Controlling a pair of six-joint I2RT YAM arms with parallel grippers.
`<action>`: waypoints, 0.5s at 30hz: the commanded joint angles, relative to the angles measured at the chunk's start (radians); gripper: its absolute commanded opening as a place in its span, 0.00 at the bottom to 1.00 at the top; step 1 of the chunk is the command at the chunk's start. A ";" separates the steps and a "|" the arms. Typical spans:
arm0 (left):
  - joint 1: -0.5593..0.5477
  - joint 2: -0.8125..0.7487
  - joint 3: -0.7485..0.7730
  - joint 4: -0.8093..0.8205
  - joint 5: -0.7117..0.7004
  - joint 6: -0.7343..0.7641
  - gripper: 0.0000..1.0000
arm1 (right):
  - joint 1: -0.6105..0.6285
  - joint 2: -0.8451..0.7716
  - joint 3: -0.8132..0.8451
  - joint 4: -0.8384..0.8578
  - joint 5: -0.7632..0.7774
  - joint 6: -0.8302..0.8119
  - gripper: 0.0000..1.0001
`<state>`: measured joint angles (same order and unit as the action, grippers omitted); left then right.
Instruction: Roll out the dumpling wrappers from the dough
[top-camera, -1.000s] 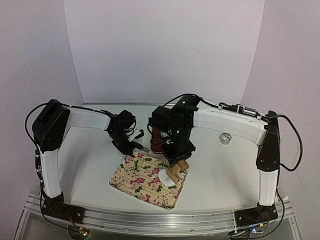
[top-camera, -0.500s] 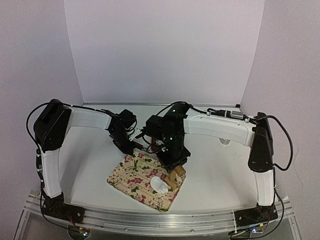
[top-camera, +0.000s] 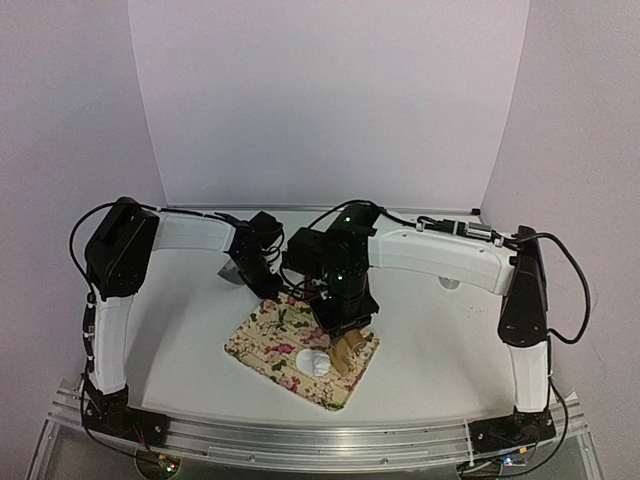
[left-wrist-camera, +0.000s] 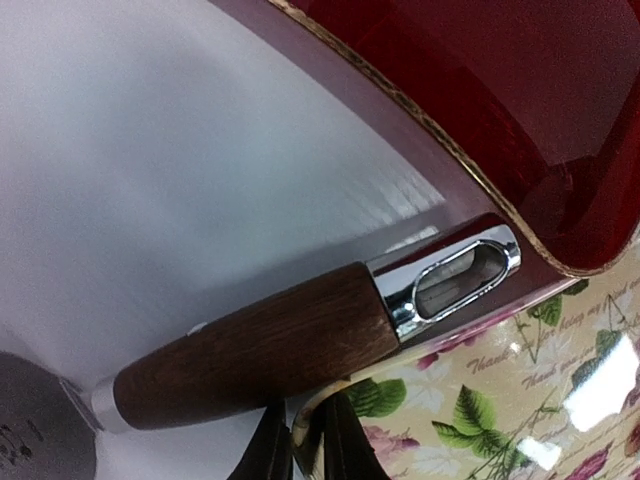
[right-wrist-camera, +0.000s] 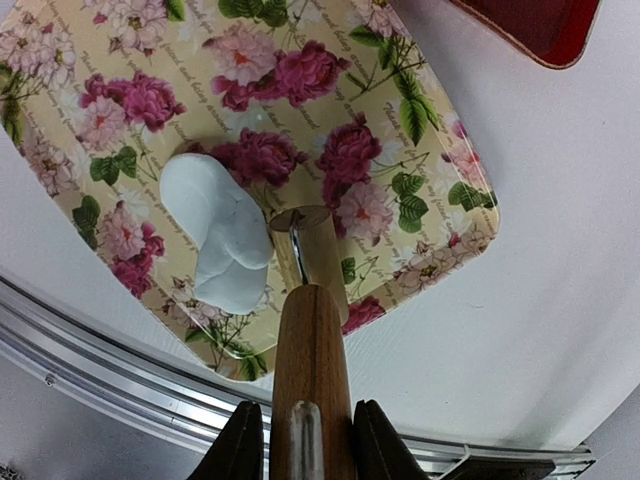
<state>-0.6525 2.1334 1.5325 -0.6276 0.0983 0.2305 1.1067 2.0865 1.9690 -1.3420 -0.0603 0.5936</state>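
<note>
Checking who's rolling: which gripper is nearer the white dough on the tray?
Right. The right gripper holds a rolling pin just beside the dough; the left gripper sits at the far corner of the floral tray.

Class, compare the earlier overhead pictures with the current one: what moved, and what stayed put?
The right gripper, clamped on the wooden rolling pin, swung left in the overhead view, and the white dough lump now lies further left on the flowered rectangular tray. The left gripper edged right, toward the tray's far corner. Unchanged: the pin stays gripped; the dough remains a thick lump on the tray.
</note>
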 joint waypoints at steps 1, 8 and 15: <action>0.005 0.020 0.055 -0.007 -0.034 0.017 0.33 | 0.001 -0.149 0.039 -0.317 0.060 0.056 0.00; 0.005 -0.144 -0.041 -0.045 0.031 -0.153 0.51 | 0.002 -0.180 0.076 -0.315 0.055 0.024 0.00; 0.005 -0.339 -0.226 -0.126 0.077 -0.544 0.58 | 0.003 -0.124 0.070 -0.314 0.037 -0.048 0.00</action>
<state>-0.6514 1.9507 1.3986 -0.6835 0.1351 -0.0350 1.1069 1.9407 2.0197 -1.3483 -0.0355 0.5951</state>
